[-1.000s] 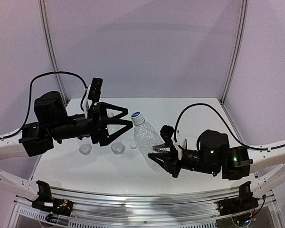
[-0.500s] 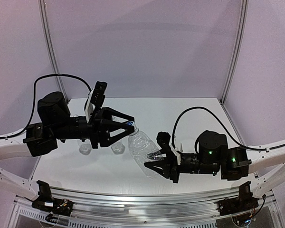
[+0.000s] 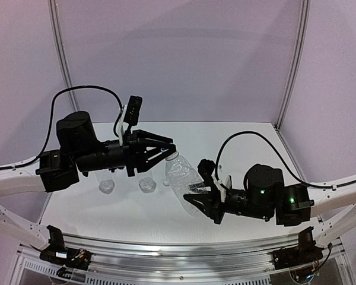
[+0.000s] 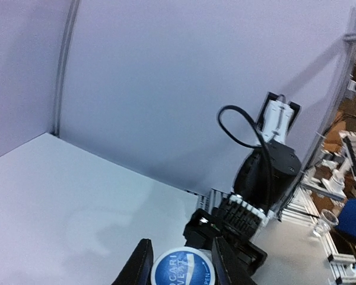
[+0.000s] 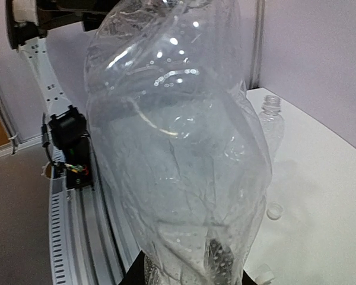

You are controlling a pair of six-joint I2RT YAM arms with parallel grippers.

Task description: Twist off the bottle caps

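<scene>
My right gripper (image 3: 200, 199) is shut on the lower body of a clear crinkled bottle (image 3: 181, 171), held tilted above the table with its neck toward the left arm. In the right wrist view this bottle (image 5: 178, 148) fills the frame, and my right gripper (image 5: 190, 274) clamps its base. My left gripper (image 3: 169, 148) is at the bottle's neck. In the left wrist view its two dark fingers press both sides of the bottle cap (image 4: 183, 268), which is white with a blue printed top. My left gripper (image 4: 183, 267) is shut on it.
Two more clear bottles (image 3: 107, 186) (image 3: 146, 184) stand on the white table (image 3: 243, 133) under the left arm. The right wrist view shows one uncapped bottle (image 5: 272, 122) and two loose caps (image 5: 275, 211) (image 5: 263, 275) on the table. Walls enclose the back and sides.
My left gripper swung right onto the bottle's top and closed from wide open onto the cap. The right gripper shifted the bottle slightly left and toward the front, still holding it.
</scene>
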